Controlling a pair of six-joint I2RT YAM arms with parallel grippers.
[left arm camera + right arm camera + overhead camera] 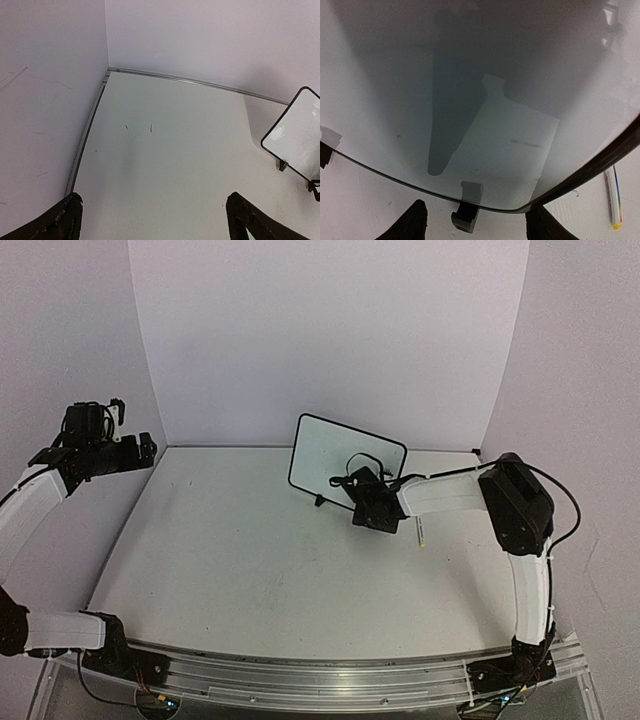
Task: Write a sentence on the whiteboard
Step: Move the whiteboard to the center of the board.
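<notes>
The whiteboard (pixel 335 450) stands on its 2 small black feet close to the far edge of the table (pixel 230 550), a little right of the middle, leaning back slightly and turned at an angle to that edge. The right gripper (pixel 477 207) is right up against the board's lower part. In the right wrist view the glossy white face fills nearly everything, and the black frame curves across the bottom. Its 2 fingers (pixel 415 222) stand apart on either side of 1 foot (pixel 466 215), which sits beyond their tips. They are released, with nothing clamped between them. A short, faint dark streak shows on the board's face in that view, and I cannot tell whether it is writing. No words can be read from the top view either, where the arm's wrist and a looped cable cover the board's lower right part. A marker (pixel 612 200) with a white body and a yellow end lies on the table just off the board's right corner, beside the right arm and apart from the gripper. The left gripper (pixel 154 200) hangs raised over the left edge of the table near the far-left corner. Its 2 fingers are spread wide and released, with bare tabletop below them, well apart from the whiteboard.
</notes>
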